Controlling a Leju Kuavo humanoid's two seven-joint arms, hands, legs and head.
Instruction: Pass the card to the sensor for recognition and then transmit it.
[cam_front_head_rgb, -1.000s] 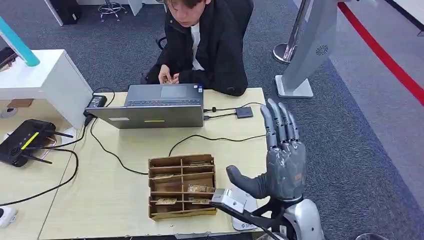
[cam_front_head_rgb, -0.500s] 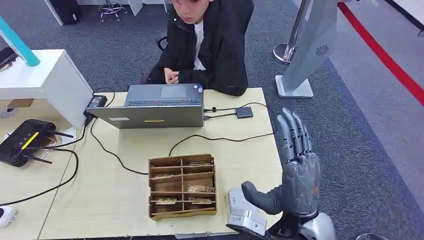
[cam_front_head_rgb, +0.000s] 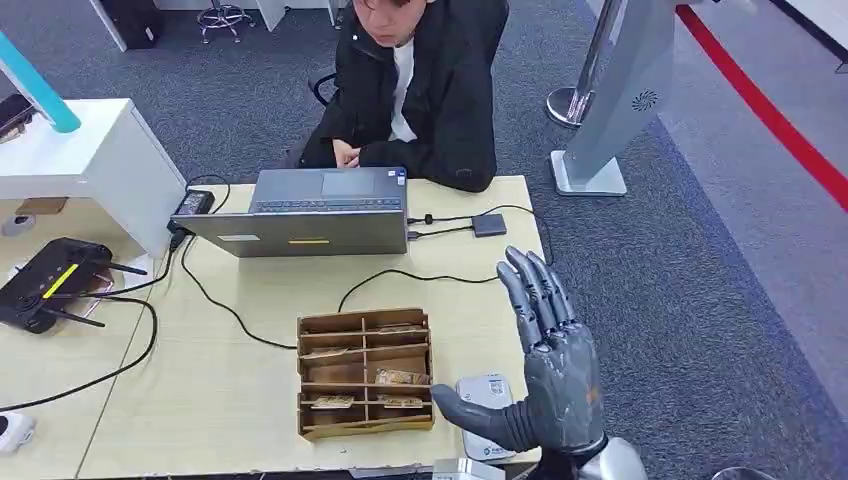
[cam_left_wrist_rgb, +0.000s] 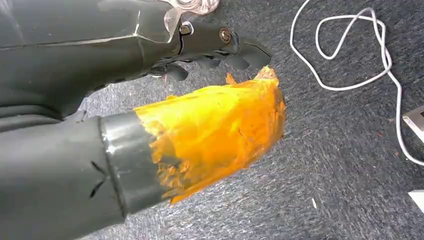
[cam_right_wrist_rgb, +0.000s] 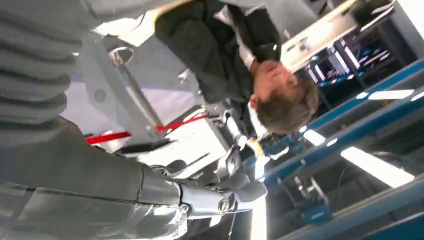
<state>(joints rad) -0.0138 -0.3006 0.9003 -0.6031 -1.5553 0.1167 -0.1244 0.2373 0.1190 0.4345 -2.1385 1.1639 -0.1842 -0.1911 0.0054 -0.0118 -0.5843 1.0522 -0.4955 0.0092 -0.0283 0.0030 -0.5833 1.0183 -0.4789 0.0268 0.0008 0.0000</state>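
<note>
While the right hand (cam_front_head_rgb: 545, 375) is raised at the table's near right corner, fingers straight and apart, thumb stuck out toward the divider box, it's holding nothing, so my read is the step in hand is going for a card. The cards (cam_front_head_rgb: 401, 378) sit in the compartments of the brown cardboard organizer (cam_front_head_rgb: 365, 372), just left of the hand, and the small white sensor (cam_front_head_rgb: 487, 398) lies flat on the wooden table (cam_front_head_rgb: 250, 340) right beside the organizer, partly under the thumb.

To do this well, I'd tip the palm down and come in over one compartment only, pinching a single card by its exposed edge (those slots look narrow, so a wide spread of fingers would likely snag the cardboard walls and drag the whole box). Watch the black cable (cam_front_head_rgb: 400, 277) running across the table behind the box too. After that it's a short hop to lay the card flat over the sensor, then on to the person (cam_front_head_rgb: 420, 80) sitting behind the laptop (cam_front_head_rgb: 310, 215).

Left hand (cam_left_wrist_rgb: 210, 55): in its wrist view it hangs over grey carpet with the fingers open and nothing in them; its thumb is wrapped in orange tape.
</note>
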